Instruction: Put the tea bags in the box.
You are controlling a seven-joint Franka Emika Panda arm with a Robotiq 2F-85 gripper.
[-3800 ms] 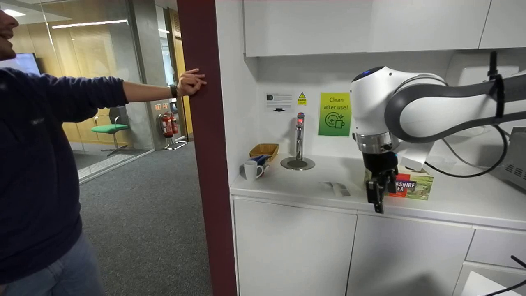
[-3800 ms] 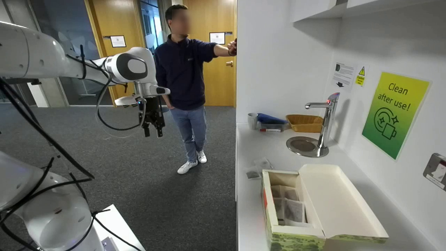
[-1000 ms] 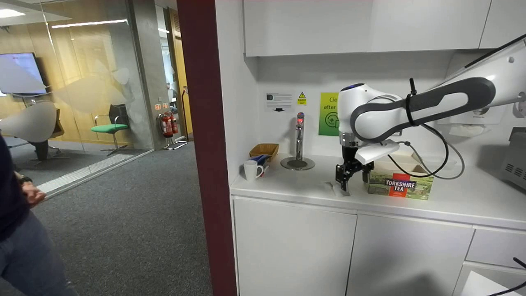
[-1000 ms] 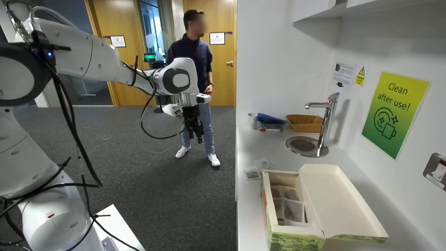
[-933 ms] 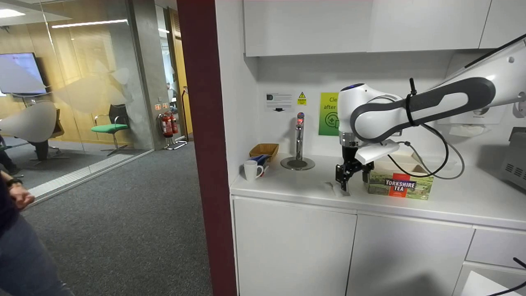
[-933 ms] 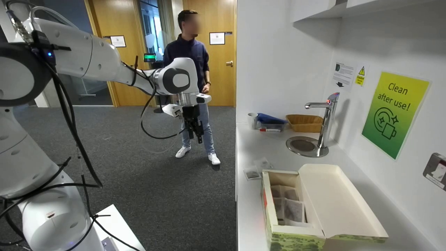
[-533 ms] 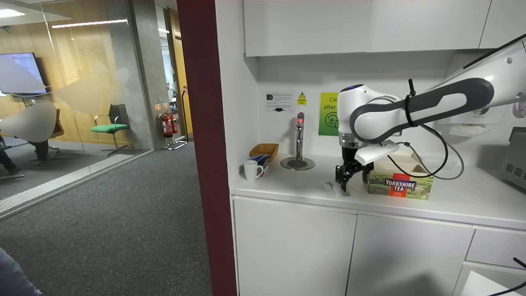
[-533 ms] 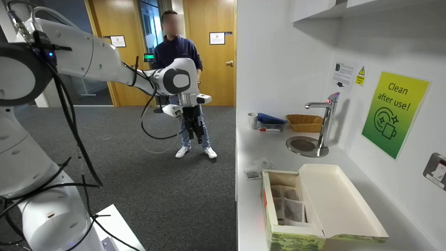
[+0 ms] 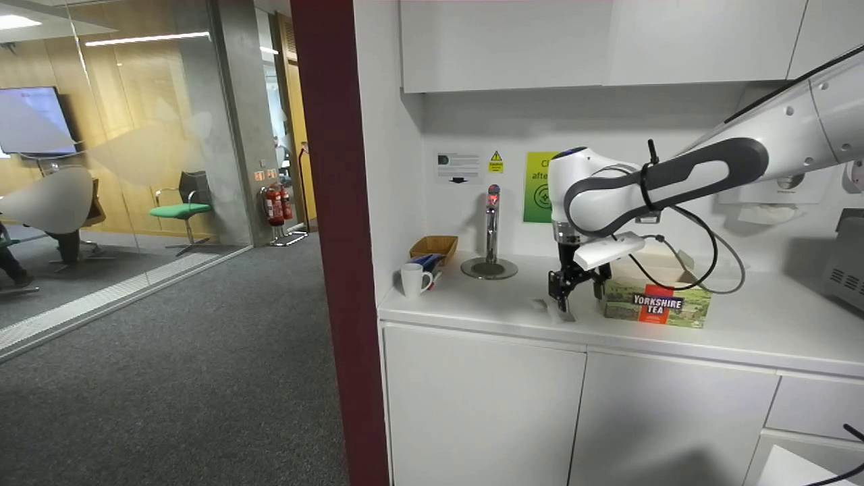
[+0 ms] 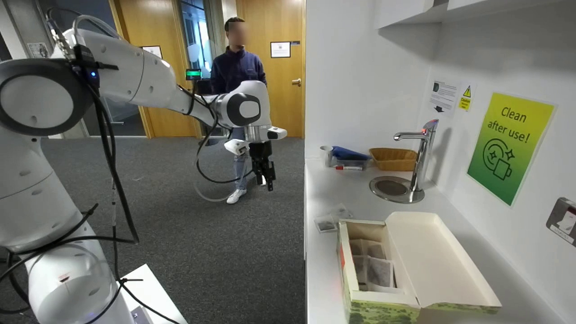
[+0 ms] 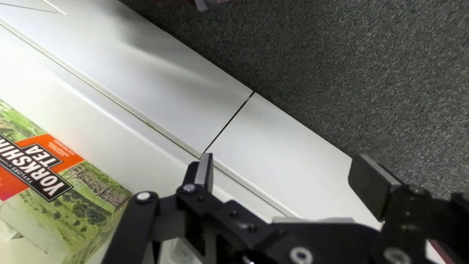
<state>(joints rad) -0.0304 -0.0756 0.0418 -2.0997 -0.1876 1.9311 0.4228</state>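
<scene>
Tea bags (image 10: 326,224), at least two, lie loose and flat near the front edge of the white bench (image 10: 324,279), just beside the box (image 9: 658,310). In an exterior view the tool (image 9: 580,302) partly hides them. It hangs in front of the bench, released, its fingers (image 11: 370,187) spread well apart.

The box stands with its lid (image 10: 443,261) folded back and more sachets (image 10: 379,271) inside. Its front reads YORKSHIRE TEA on red, above green landscape print, with a smaller line starting TAYLORS; the wrist view cuts the lettering off at the edge.

Farther along the bench are a chrome tap (image 10: 424,155), a white mug (image 9: 413,279), a red-capped marker (image 10: 349,168), a blue item (image 10: 350,153) too unclear to name and a brown basket (image 10: 396,164). On the wall, a yellow-green poster (image 10: 510,144) says "Clean after use!", a small yellow sign (image 10: 465,98) reads "Caution", and the white notice (image 10: 443,95) has print too small to read.

Beyond, on dark grey carpet (image 10: 180,225), a man (image 10: 236,67) in a navy top stands partly behind the arm (image 10: 148,81), face blurred, before wooden doors (image 10: 285,99).
</scene>
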